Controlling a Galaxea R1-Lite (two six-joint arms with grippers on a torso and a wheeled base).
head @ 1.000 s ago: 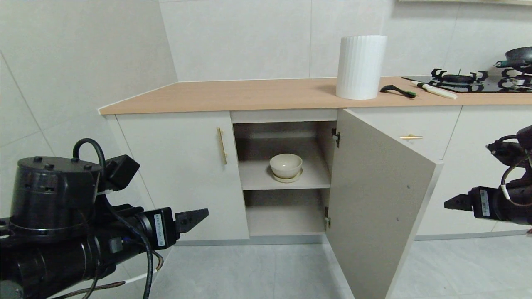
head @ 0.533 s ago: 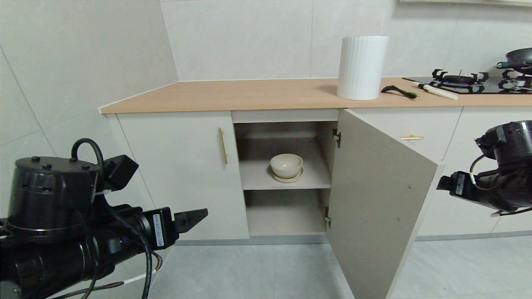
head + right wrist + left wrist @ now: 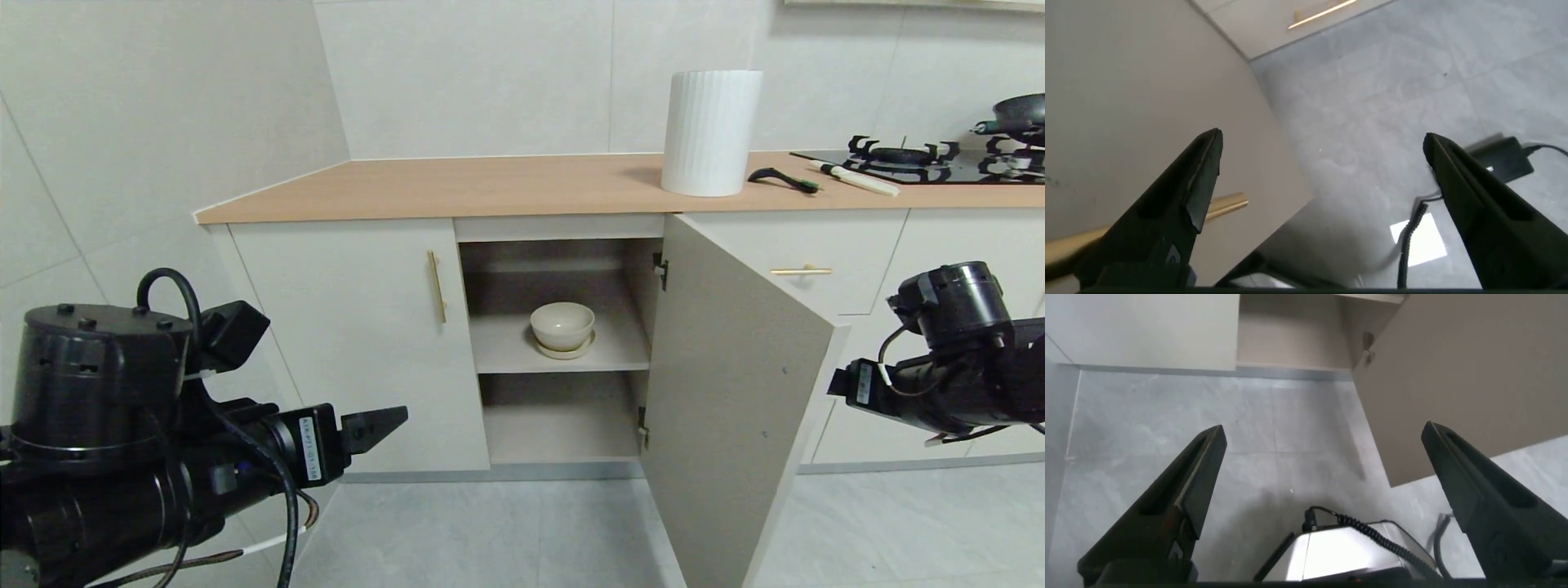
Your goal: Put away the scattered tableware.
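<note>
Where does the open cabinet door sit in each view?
Head view: open cabinet door, centre-right, swung out beside the shelf holding the bowl.
Left wrist view: same door, hanging off the hinge, beyond the fingers.
Right wrist view: same door, carrying a gold handle, behind one finger.
Shared landmark: grey floor tiles beneath the door.

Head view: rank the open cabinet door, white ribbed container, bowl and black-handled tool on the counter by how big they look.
1. open cabinet door: largest by far, also nearest the camera.
2. white ribbed container.
3. bowl, on the shelf.
4. black-handled tool: smallest.
</note>
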